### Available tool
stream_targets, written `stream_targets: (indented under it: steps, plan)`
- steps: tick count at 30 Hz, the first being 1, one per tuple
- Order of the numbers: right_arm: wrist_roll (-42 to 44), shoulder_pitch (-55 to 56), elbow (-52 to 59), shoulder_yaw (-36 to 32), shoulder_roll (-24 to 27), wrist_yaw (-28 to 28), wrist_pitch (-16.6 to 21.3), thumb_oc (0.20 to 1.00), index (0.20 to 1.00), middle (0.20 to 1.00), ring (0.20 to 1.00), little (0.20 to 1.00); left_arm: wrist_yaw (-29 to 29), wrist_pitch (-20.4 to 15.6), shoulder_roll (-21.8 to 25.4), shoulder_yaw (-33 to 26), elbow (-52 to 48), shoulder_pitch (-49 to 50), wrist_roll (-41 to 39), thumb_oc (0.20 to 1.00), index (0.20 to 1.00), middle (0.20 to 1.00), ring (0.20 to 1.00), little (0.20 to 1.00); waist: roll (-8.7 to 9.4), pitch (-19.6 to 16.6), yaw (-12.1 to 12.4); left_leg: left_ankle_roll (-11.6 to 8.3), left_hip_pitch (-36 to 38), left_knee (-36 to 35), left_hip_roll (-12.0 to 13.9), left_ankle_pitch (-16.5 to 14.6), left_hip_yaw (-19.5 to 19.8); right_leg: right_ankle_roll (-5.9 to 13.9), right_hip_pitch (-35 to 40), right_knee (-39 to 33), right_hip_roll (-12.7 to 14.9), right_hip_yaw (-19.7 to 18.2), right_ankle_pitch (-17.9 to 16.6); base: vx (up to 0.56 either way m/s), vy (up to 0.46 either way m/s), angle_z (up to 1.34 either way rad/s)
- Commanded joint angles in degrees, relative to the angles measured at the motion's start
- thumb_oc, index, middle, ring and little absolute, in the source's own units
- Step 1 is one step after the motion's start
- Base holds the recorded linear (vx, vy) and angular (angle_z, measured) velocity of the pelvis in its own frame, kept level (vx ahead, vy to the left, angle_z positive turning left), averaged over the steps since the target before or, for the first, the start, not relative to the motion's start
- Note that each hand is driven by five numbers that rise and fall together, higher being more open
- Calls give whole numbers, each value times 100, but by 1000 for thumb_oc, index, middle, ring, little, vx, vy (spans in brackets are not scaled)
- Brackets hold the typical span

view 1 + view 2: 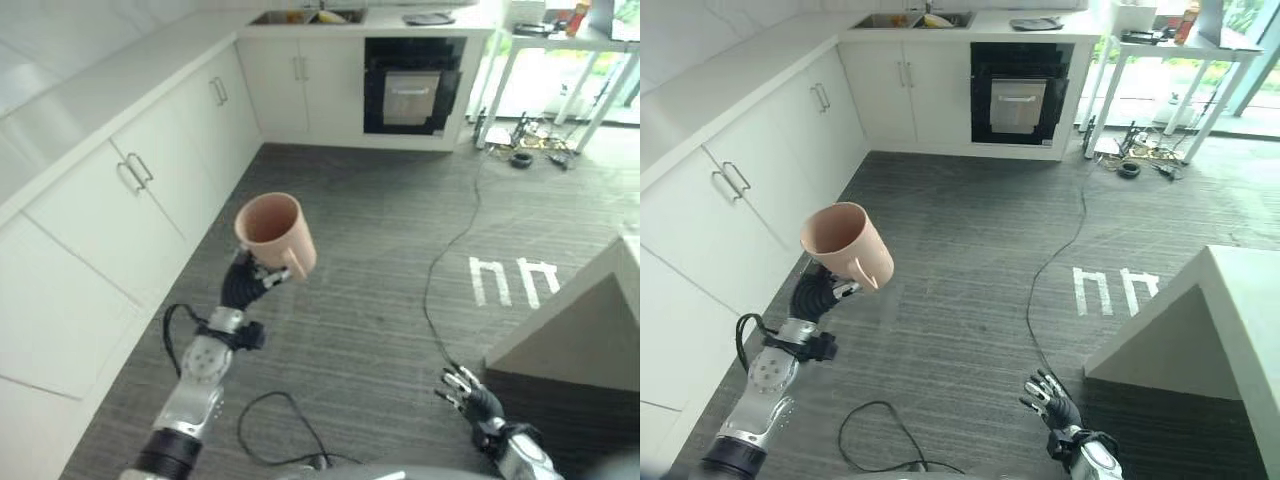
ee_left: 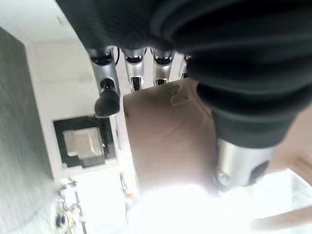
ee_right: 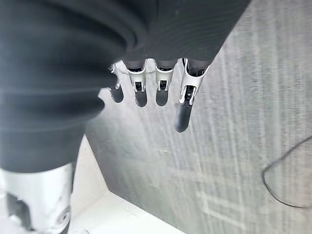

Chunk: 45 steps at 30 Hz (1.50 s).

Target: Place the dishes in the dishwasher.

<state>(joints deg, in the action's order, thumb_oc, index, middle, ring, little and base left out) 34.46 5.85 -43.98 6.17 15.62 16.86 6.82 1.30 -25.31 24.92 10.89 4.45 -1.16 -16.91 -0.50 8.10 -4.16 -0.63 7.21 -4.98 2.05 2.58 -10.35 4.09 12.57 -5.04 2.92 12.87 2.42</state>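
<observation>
**Robot hand inventory: one cup in transit**

Left robot hand (image 1: 243, 285): raised at centre-left of the frame, fingers curled round a pink cup (image 1: 275, 233), mouth tilted toward the upper left, held over the grey floor (image 1: 380, 260).
Right robot hand (image 1: 1050, 400): low at lower right, fingers relaxed, empty.
Dishwasher (image 1: 412, 90): dark-fronted unit, top centre, well apart from the cup; judged to be the target.
Progress: cup in hand; carrying and loading remain.

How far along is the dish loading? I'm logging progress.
Nothing looks loaded yet. The left hand holds a pink mug up over the floor, far from the black-fronted appliance set in the far cabinets. The right hand hangs empty. Carrying and placing remain.
</observation>
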Motion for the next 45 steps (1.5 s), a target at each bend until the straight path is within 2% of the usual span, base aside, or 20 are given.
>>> stream_targets:
  steps: [1,5,7,9,11,12,14,17,20,23,26,27,28,30,34,35,39,41,43,45]
  plan:
    - [-57,-68,287,38,-25,-323,118,1000,1000,1000,1000,1000,63,-328,55,-251,-91,-628,-205,200,200,200,200,200,69,-67,-158,107,292,-2,-169,-661,-38,30,-498,354,-353,-711,27,-9,-206,11]
    - [-248,-76,389,174,-19,-530,-107,1000,1000,1000,1000,1000,60,-347,56,-273,-48,-648,-130,200,200,200,200,200,121,-27,-189,63,191,444,-94,-751,-1,-83,-528,517,-430,-816,161,4,-235,5]
    - [-313,-150,476,291,38,-569,-135,1000,1000,1000,1000,1000,128,-396,91,-267,-62,-607,-78,200,200,200,200,200,259,129,-166,155,-265,1636,0,-1106,-165,-203,-558,700,-341,-849,212,-19,-201,6]
    - [-210,-189,491,351,94,-589,-80,1000,1000,1000,1000,1000,68,-422,113,-320,-47,-581,-201,200,200,200,200,200,330,304,-103,169,-888,2738,82,-1001,-174,-327,-540,807,-355,-902,207,6,-167,5]
    - [-90,-224,419,362,149,-539,9,1000,1000,1000,1000,1000,-3,-485,108,-386,18,-550,-255,200,200,200,200,200,278,455,-39,109,-1380,3119,85,-666,-83,-420,-483,880,-479,-980,247,193,-15,-4]
    - [-181,-229,395,333,170,-479,24,1000,1000,1000,1000,1000,-57,-546,96,-469,87,-463,-356,200,200,200,200,200,147,549,35,17,-1470,2264,-48,-277,-61,-401,-308,854,-577,-956,367,316,114,-4]
    - [-253,-196,439,336,168,-505,-2,1000,1000,1000,1000,1000,-66,-524,102,-482,94,-430,-389,200,200,200,200,200,101,558,61,-49,-1490,1784,-66,-40,-65,-385,-218,811,-597,-916,389,366,156,-8]
    - [-212,63,712,303,223,-638,-47,1000,1000,1000,1000,1000,-268,-503,102,-579,173,-335,-449,200,200,200,200,200,47,556,109,-420,-1787,728,183,715,-276,-343,170,770,-516,-601,647,628,267,-3]
    - [-187,121,735,289,278,-666,-81,1000,1000,1000,1000,1000,-198,-541,124,-692,177,-248,-249,200,200,200,200,200,33,447,161,-344,-1684,534,197,598,-384,-288,232,1067,-396,-502,961,509,288,-2]
    - [-83,211,717,231,178,-644,-62,1000,1000,1000,1000,1000,-336,-446,172,-705,194,-289,-175,200,200,200,200,200,130,296,268,-79,-1573,638,-97,199,-239,-185,477,1438,-259,-524,1295,438,269,-23]
    - [-144,273,822,137,9,-678,-38,1000,1000,1000,1000,1000,-386,-452,205,-643,184,-403,-26,200,200,200,200,200,220,187,271,261,-1203,361,-469,27,-130,239,284,2564,65,-450,622,344,329,-23]
    - [-189,305,943,131,-96,-756,-43,1000,1000,1000,1000,1000,-271,-465,241,-566,182,-446,33,200,200,200,200,200,170,178,274,480,-1072,282,-598,-3,-29,530,-114,3510,174,-460,-111,281,355,-5]
    - [-226,290,964,141,-147,-782,-73,1000,1000,1000,1000,1000,-167,-428,255,-521,176,-468,78,200,200,200,200,200,141,176,276,572,-962,249,-680,-70,76,705,-389,4225,183,-504,-467,259,322,19]
    - [-248,225,887,209,-210,-787,-81,1000,1000,1000,1000,1000,57,-390,242,-424,205,-511,156,200,200,200,200,200,50,210,236,648,-693,148,-725,-157,178,683,-1013,4973,178,-530,-678,244,197,31]
    - [-182,141,894,218,-153,-805,-16,1000,1000,1000,1000,1000,86,-382,245,-337,146,-564,192,200,200,200,200,200,-58,331,3,646,-352,115,-749,-265,374,354,-1683,4037,-361,-589,-201,254,37,38]
    - [-54,173,999,118,-79,-761,-25,1000,1000,1000,1000,1000,48,-384,317,-360,129,-622,172,200,200,200,200,200,-18,456,-150,622,-60,73,-765,-391,440,315,-1884,3035,-312,-498,-211,289,-73,66]
    - [52,245,1010,-75,-38,-545,22,1000,1000,1000,1000,1000,-15,-449,368,-433,132,-628,254,200,200,200,200,200,94,570,-405,587,480,19,-780,-840,507,597,-2336,1011,-12,-555,-1044,481,-180,87]
    - [101,247,966,-122,-120,-536,114,1000,1000,1000,1000,1000,-66,-525,308,-360,135,-523,442,200,200,200,200,200,104,530,-452,626,782,259,-794,-1293,524,626,-2410,833,95,-556,-1226,701,-323,80]
    - [190,164,899,-16,-30,-568,89,1000,1000,1000,1000,1000,24,-479,286,-311,165,-489,497,200,200,200,200,200,51,370,-485,526,984,645,-698,-1531,476,407,-2209,935,33,-543,-970,673,-426,42]
    - [170,87,925,46,49,-576,-18,1000,1000,1000,1000,1000,81,-453,233,-334,131,-387,486,200,200,200,200,200,-74,285,-491,267,1178,1012,-495,-1381,465,181,-2059,1144,-143,-468,-637,530,-393,-14]
